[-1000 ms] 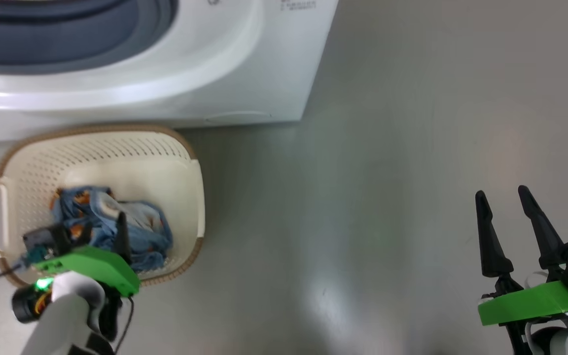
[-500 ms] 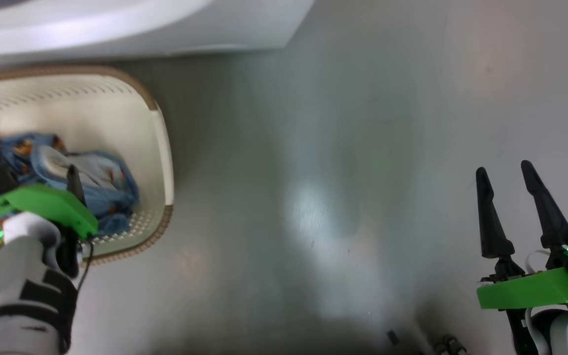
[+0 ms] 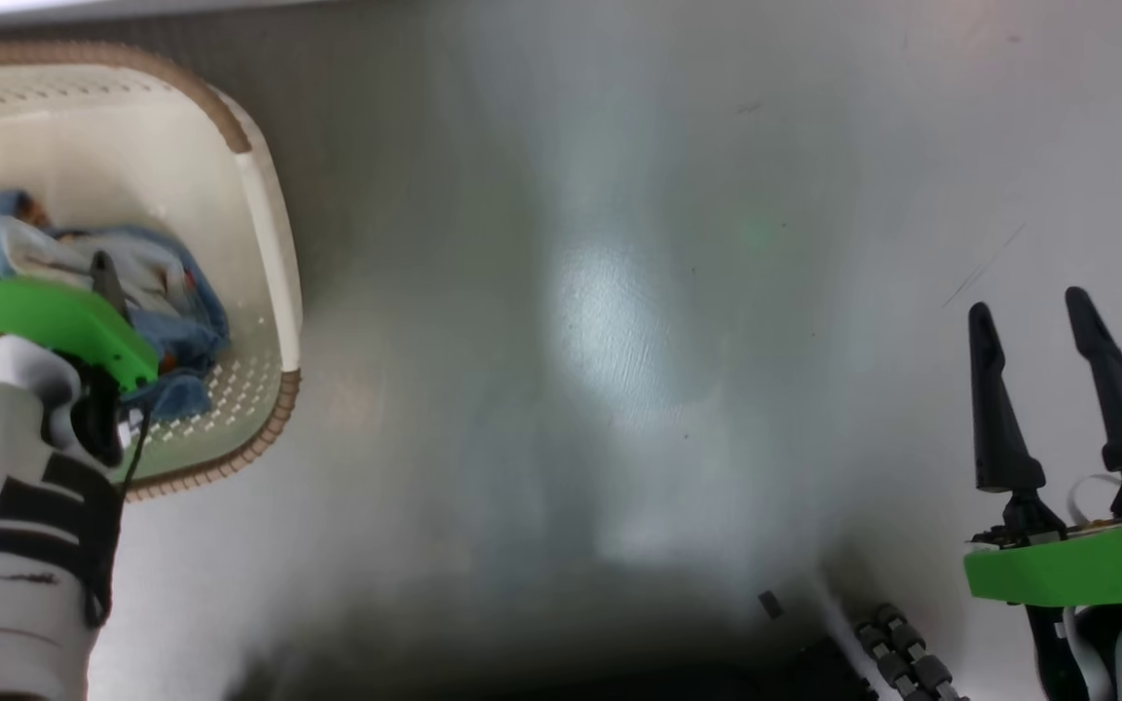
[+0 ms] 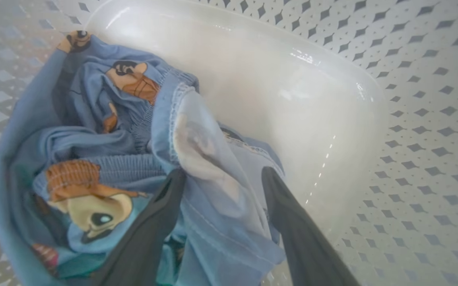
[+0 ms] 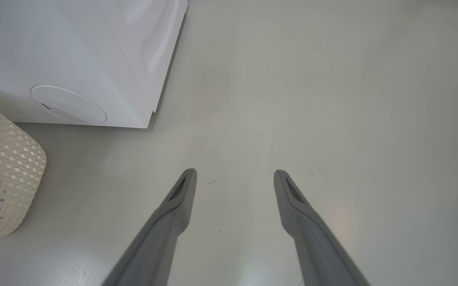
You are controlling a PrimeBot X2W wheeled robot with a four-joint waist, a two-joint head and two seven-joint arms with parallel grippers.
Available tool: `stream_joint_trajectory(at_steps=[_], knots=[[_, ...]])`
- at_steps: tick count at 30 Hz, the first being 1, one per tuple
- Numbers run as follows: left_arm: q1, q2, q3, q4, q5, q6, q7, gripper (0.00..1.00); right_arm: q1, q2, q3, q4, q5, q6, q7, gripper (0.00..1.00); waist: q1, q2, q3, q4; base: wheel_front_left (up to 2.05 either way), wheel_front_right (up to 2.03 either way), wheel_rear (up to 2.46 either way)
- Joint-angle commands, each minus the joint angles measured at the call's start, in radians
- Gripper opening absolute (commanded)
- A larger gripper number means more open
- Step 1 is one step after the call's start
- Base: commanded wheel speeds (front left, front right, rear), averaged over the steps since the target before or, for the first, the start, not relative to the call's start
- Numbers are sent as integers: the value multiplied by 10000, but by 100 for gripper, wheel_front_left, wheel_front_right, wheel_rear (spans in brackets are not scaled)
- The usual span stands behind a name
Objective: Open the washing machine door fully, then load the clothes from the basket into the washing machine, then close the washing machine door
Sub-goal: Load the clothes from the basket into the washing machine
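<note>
The left gripper (image 4: 224, 172) is down inside the basket (image 4: 412, 99), its jaws spread wide and clamped on nothing. A raised fold of the clothes (image 4: 105, 131) sits right in the gap between its two dark fingers. That fold, light blue with a pale inner face, runs away from the gripper roughly along the line of the fingers and bends toward the upper left of the wrist view. Closing the jaws would therefore likely pinch across the fold rather than along it. The rest of the bundle, printed with orange-brown figures, is heaped to the left of the gap, while the basket's bare glossy bottom lies to the right, so any correction should probably favour the left. I cannot tell whether the fingertips are already pressing into the cloth. The right gripper (image 5: 235, 174) is equally wide open and empty, pointing at bare floor (image 5: 332, 99) well apart from the basket, so the left arm is plainly the nearer one. The washing machine (image 5: 54, 47) stands just beyond the basket.
</note>
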Motion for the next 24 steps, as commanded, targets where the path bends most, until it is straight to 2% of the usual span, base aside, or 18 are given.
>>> stream_joint_trajectory(at_steps=[1, 10, 18, 20, 24], knots=[[146, 398, 125, 24, -95, 139, 110, 100, 272, -52, 121, -380, -112, 88, 93, 100, 0, -1, 313, 88, 0, 0, 0], [-82, 284, 155, 59, -268, 319, 280, 100, 461, -51, 60, -764, -165, 88, 359, 100, 0, -1, 420, 111, 0, 0, 0], [-43, 234, 127, 72, -392, 310, 381, 100, 509, -51, 80, -917, -197, 88, 492, 100, 0, -1, 418, 58, 0, 0, 0], [-34, 203, 119, 73, -428, 256, 365, 0, 482, -50, 88, -944, -216, 88, 519, 100, 0, -1, 404, 68, 0, 0, 0], [6, 145, 74, 76, -477, 148, 427, 0, 413, -50, 77, -958, -232, 88, 551, 100, 0, -1, 365, 93, 0, 0, 0]])
